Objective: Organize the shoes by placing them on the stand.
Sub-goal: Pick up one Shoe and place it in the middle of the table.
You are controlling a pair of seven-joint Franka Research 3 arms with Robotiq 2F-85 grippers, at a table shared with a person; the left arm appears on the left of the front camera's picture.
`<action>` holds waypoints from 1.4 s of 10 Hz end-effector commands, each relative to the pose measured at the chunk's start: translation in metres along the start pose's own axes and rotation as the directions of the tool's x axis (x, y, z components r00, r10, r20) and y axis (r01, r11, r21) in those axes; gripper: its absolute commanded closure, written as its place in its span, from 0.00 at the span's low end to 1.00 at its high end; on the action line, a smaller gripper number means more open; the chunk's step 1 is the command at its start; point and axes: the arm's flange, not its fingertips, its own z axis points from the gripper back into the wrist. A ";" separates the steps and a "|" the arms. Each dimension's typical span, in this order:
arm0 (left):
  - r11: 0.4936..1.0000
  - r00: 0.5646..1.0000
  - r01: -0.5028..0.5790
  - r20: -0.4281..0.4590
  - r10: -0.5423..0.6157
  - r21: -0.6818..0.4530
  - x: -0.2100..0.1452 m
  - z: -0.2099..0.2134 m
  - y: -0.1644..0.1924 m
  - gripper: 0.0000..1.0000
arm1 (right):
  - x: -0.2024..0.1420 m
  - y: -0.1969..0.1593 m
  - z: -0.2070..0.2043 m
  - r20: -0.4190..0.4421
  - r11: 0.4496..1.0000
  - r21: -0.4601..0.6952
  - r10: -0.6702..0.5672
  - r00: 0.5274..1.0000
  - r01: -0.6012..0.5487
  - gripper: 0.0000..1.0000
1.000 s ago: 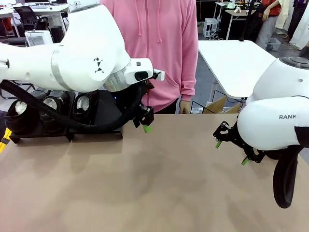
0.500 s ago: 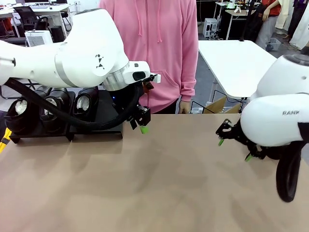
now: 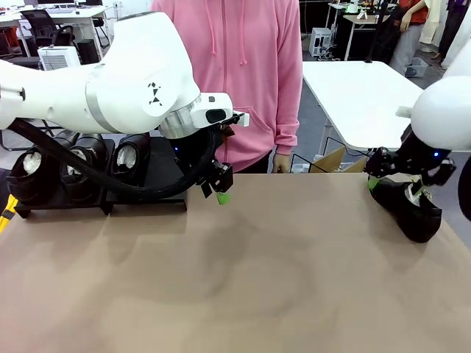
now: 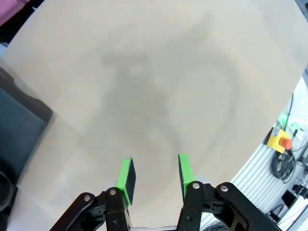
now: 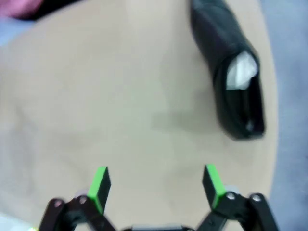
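3 shoes (image 3: pixel 77 163) on stand (image 3: pixel 158 193), 1 loose shoe (image 3: pixel 409 208) at table's right edge.
Stand at far-left corner of table (image 3: pixel 243 279), shoes side by side on its left part, right part bare. Left gripper (image 3: pixel 215 188) above table just right of stand, jaws partly apart, holding nothing. Right gripper (image 5: pixel 156 185) over right edge, jaws wide open, empty, near loose shoe, not touching. Paper stuffing (image 5: pixel 240 70) visible inside loose shoe.

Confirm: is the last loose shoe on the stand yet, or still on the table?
Still on the table. The loose shoe lies at the table's right edge beside the open right pincer, ungripped. The stand at far left already holds three shoes.
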 end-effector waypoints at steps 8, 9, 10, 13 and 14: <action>1.000 1.000 0.008 0.002 -0.008 0.001 -0.006 0.001 0.002 0.50 | 0.069 -0.059 -0.082 -0.038 0.937 -0.059 0.341 0.939 -0.343 0.00; 1.000 1.000 0.008 0.002 -0.008 0.001 -0.006 0.001 0.002 0.50 | 0.070 -0.061 -0.090 -0.060 0.936 -0.052 0.346 0.936 -0.349 0.00; 1.000 1.000 0.008 0.002 -0.008 0.001 -0.006 0.001 0.002 0.50 | 0.070 -0.063 -0.097 -0.090 0.939 -0.045 0.335 0.938 -0.340 0.00; 1.000 1.000 0.008 0.002 -0.008 0.001 -0.006 0.001 0.002 0.50 | 0.072 -0.066 -0.125 -0.143 0.938 -0.044 0.334 0.932 -0.343 0.00; 1.000 1.000 0.008 0.002 -0.008 0.001 -0.006 0.001 0.002 0.50 | 0.074 -0.067 -0.129 -0.156 0.943 -0.032 0.322 0.934 -0.330 0.00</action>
